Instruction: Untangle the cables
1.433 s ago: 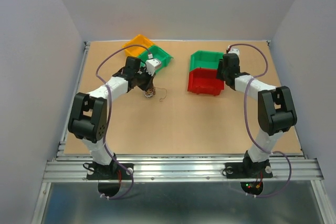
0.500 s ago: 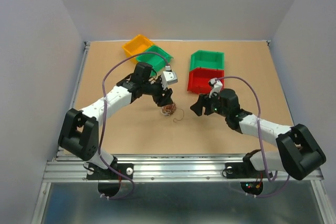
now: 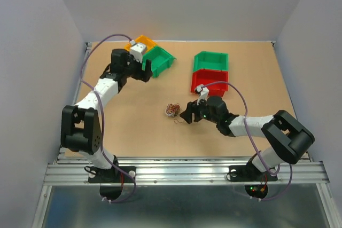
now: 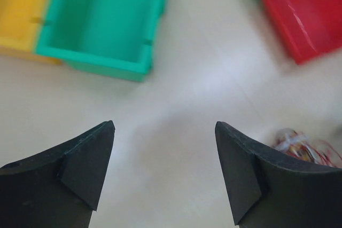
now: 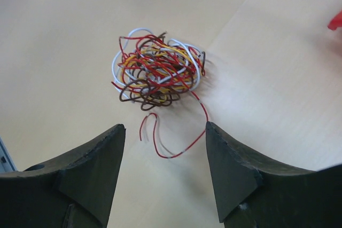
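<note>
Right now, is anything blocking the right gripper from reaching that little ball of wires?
Nothing visible. The right gripper is open and faces the cables. Only bare table and the wad's own loose red strand lie between them.

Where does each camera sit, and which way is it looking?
Top external: behind the bases, looking down on the table; left arm and right arm show.
Left wrist: on the left arm, facing a green bin past the open left end effector.
Right wrist: on the right arm, facing the cables past the open right end effector.
Shared: cables in all three.
</note>
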You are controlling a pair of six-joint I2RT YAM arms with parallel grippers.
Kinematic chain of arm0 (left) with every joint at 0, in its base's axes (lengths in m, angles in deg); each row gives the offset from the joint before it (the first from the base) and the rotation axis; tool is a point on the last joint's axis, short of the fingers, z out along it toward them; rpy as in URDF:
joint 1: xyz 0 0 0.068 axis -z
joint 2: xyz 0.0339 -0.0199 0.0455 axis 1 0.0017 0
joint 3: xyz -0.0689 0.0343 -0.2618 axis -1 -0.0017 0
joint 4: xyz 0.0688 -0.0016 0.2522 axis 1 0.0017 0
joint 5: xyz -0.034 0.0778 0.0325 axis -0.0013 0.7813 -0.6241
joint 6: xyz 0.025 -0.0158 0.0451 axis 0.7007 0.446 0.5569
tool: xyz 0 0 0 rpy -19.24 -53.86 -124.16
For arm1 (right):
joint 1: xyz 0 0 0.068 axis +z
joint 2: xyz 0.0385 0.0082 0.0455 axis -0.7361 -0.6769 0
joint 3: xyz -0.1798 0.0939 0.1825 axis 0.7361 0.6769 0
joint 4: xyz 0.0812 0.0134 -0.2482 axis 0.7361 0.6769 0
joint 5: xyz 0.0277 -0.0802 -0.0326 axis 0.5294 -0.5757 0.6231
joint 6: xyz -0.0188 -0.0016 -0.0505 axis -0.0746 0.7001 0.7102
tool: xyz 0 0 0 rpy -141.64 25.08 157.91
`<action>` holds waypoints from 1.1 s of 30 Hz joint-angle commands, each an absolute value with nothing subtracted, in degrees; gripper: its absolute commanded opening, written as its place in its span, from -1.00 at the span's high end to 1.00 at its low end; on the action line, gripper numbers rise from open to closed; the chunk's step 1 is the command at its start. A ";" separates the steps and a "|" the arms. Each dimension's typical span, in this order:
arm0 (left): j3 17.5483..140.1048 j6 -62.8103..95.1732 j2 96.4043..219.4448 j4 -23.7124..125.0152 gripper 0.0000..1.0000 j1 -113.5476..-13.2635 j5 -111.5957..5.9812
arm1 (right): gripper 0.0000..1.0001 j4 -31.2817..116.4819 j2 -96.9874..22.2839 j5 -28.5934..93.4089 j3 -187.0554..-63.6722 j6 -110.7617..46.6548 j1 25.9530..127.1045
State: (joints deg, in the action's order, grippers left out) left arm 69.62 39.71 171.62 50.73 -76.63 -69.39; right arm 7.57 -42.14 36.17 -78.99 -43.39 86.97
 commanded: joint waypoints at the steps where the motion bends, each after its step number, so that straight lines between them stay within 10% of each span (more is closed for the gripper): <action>1: 77.40 28.04 176.64 46.86 -0.78 -79.88 -58.54 | -0.34 0.44 -42.58 32.68 -82.78 -43.08 88.01; 25: 106.85 2.80 202.93 63.48 -0.98 -76.29 -29.61 | -0.37 -1.94 -34.32 28.37 -76.19 -43.52 88.45; 31: 107.38 4.03 205.48 63.56 -0.48 -76.11 -30.13 | -0.39 -1.94 -33.35 27.93 -75.39 -43.26 88.36; 33: 107.38 4.56 205.39 63.74 -0.01 -76.19 -30.13 | -0.40 -1.94 -33.35 27.58 -75.31 -43.17 88.36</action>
State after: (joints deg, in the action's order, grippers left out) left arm 104.33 3.93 206.52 63.45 -75.75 -31.92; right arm 1.01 -34.84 29.13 -76.47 -44.02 87.98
